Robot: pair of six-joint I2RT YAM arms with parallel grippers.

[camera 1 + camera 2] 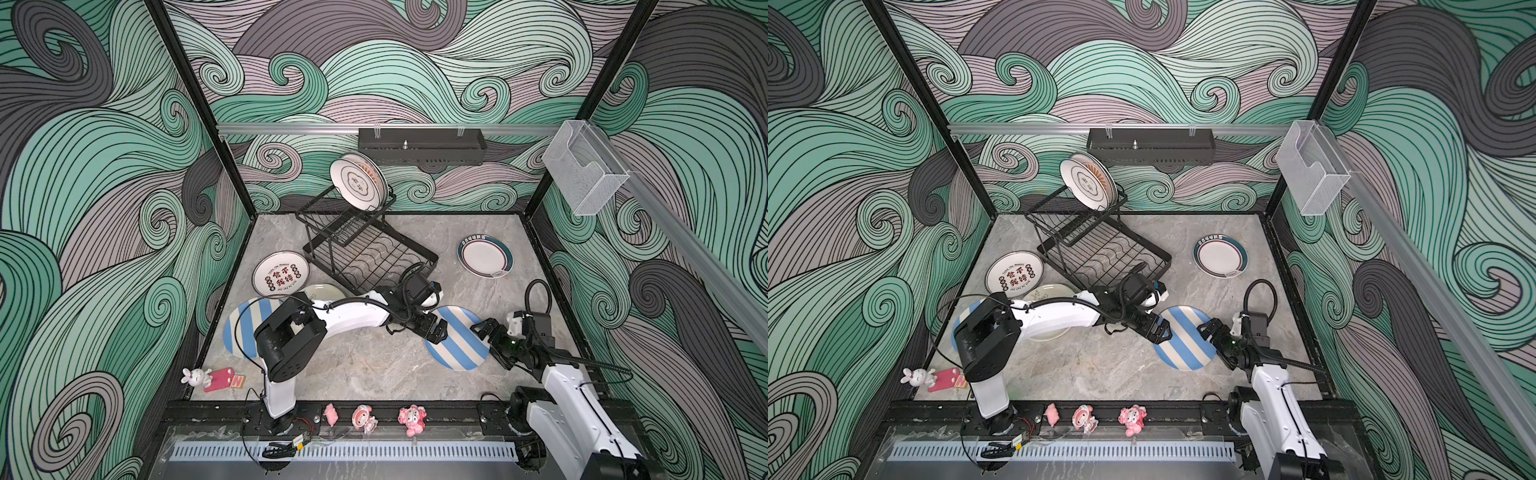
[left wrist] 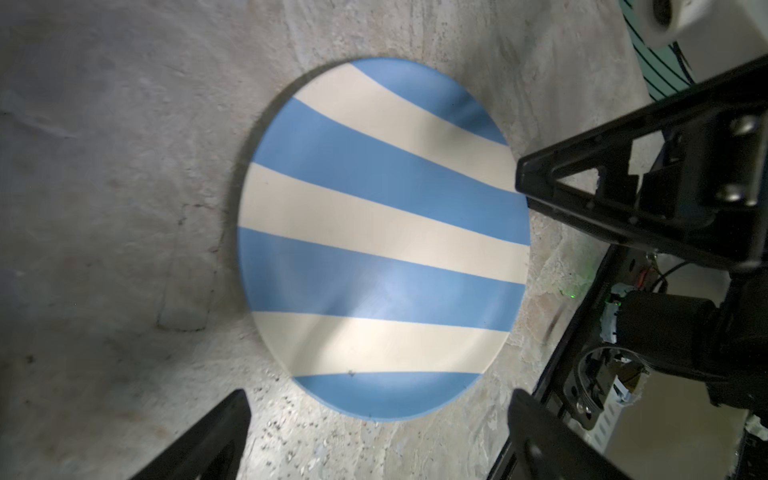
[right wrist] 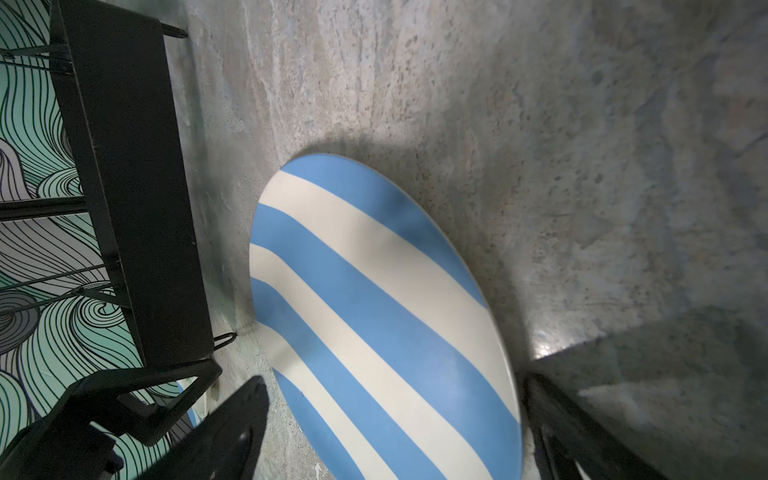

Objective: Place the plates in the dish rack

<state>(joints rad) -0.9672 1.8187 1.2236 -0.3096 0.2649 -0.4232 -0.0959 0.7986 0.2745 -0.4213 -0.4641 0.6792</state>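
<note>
A blue-and-white striped plate (image 1: 457,338) (image 1: 1185,338) (image 2: 382,232) (image 3: 374,316) lies on the stone table at front right. My left gripper (image 1: 436,330) (image 2: 378,419) is open at its left rim and holds nothing. My right gripper (image 1: 484,332) (image 3: 395,386) is open at the right rim, with the plate's edge between its fingers. The black wire dish rack (image 1: 365,245) stands behind, with plates (image 1: 357,185) upright in its upper basket. A character plate (image 1: 280,274), a cream plate (image 1: 322,291), a second striped plate (image 1: 245,328) and a teal-rimmed plate (image 1: 484,255) lie flat.
A black perforated trough (image 1: 422,145) hangs on the back rail, and a white mesh box (image 1: 586,174) on the right rail. A rabbit figure (image 1: 195,377) and pink figures (image 1: 365,417) sit along the front edge. The left arm reaches across the cream and second striped plates.
</note>
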